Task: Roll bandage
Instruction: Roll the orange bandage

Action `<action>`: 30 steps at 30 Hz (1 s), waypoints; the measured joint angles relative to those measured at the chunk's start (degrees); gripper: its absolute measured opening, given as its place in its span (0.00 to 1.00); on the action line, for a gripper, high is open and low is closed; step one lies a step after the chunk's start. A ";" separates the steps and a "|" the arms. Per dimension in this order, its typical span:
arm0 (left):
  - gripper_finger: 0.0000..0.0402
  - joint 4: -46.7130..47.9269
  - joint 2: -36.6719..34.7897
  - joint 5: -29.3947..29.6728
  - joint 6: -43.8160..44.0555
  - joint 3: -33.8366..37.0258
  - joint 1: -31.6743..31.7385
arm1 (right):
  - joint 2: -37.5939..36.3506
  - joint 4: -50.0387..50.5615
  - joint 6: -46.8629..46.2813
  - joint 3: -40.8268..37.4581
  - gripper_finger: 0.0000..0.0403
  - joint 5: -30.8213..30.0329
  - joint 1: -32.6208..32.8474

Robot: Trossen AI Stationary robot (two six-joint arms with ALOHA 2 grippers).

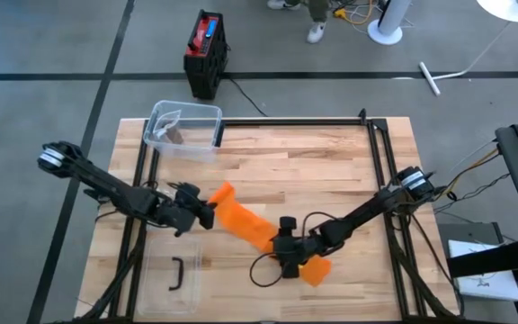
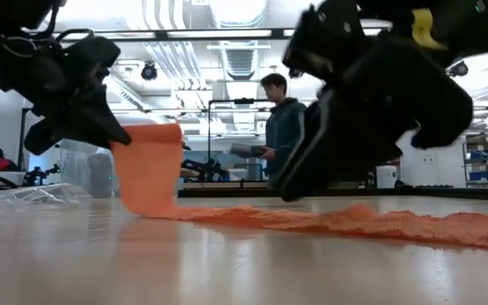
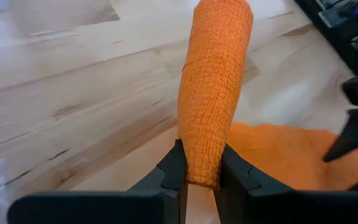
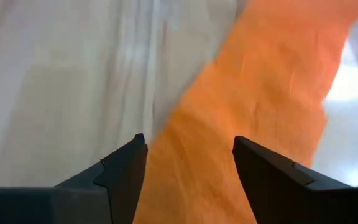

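Closest to your wrist cams: left gripper (image 3: 201,177) is clenched on one end of the orange bandage (image 3: 215,93). The fabric stands up between the 2 fingers (image 3: 174,168) as a narrow bunched strip.

Right gripper (image 4: 188,165) has its jaws apart, straddling the flat part of the bandage (image 4: 253,112). You can't tell from here whether the tips touch the cloth; nothing is pinched.

From above, the bandage (image 1: 250,225) lies diagonally across the table (image 1: 331,162), near the middle of the front half. Left gripper (image 1: 203,214) holds the bandage's left end, right gripper (image 1: 288,252) sits over the strip near its right end, with a short orange tail past it toward the table's front edge.

Low view: the left end of the bandage (image 2: 146,165) is lifted off the table and hangs as a sheet, the rest (image 2: 379,222) runs flat along the wood.

Other stuff on the table: clear bin (image 1: 183,128) at the back left corner, clear lid (image 1: 171,279) with a dark handle at the front left. 1 person (image 2: 282,119) stands in the room behind the table.
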State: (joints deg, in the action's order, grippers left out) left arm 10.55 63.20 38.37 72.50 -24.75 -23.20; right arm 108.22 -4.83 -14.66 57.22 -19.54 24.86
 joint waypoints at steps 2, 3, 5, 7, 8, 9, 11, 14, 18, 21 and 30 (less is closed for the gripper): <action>0.11 0.00 1.14 0.00 0.43 -0.02 0.00 | -0.07 0.25 1.77 1.55 0.59 -0.01 0.00; 0.11 -0.02 1.80 0.00 0.87 -0.02 0.00 | -0.09 0.22 2.71 2.34 0.58 -0.08 -0.10; 0.11 -0.11 3.27 0.02 2.15 -0.02 0.00 | -0.07 -0.38 5.37 3.93 0.58 -0.36 -0.76; 0.12 -1.04 5.33 0.02 3.07 0.06 0.00 | 0.63 -1.32 7.77 5.42 0.57 -1.69 -2.03; 0.12 -1.09 6.44 0.01 3.82 0.12 0.00 | 1.09 -2.00 8.89 5.82 0.57 -2.03 -2.87; 0.12 -1.05 7.68 0.02 4.73 0.24 0.00 | 1.92 -2.80 9.72 6.24 0.56 -2.20 -3.68; 0.12 -1.10 10.34 -0.02 6.27 0.50 0.00 | 3.87 -5.65 10.27 7.00 0.56 -2.18 -5.18; 0.12 -1.24 13.84 -0.04 7.86 0.82 0.04 | 7.60 -11.62 10.42 8.32 0.57 -2.05 -6.68; 0.12 -0.95 16.31 -0.26 9.95 1.51 0.39 | 13.00 -15.13 10.90 11.62 0.59 -1.95 -8.04; 0.12 0.19 16.46 0.00 10.61 1.79 0.39 | 16.01 -15.09 10.94 14.52 0.59 -1.91 -8.79; 0.12 9.90 11.78 -1.53 10.57 2.03 0.46 | 17.16 -16.78 9.80 18.61 0.57 -0.96 -10.87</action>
State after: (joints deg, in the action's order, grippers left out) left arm 20.45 74.98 36.83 83.07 -22.72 -22.74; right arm 125.38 -21.62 -4.87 75.83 -20.50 14.00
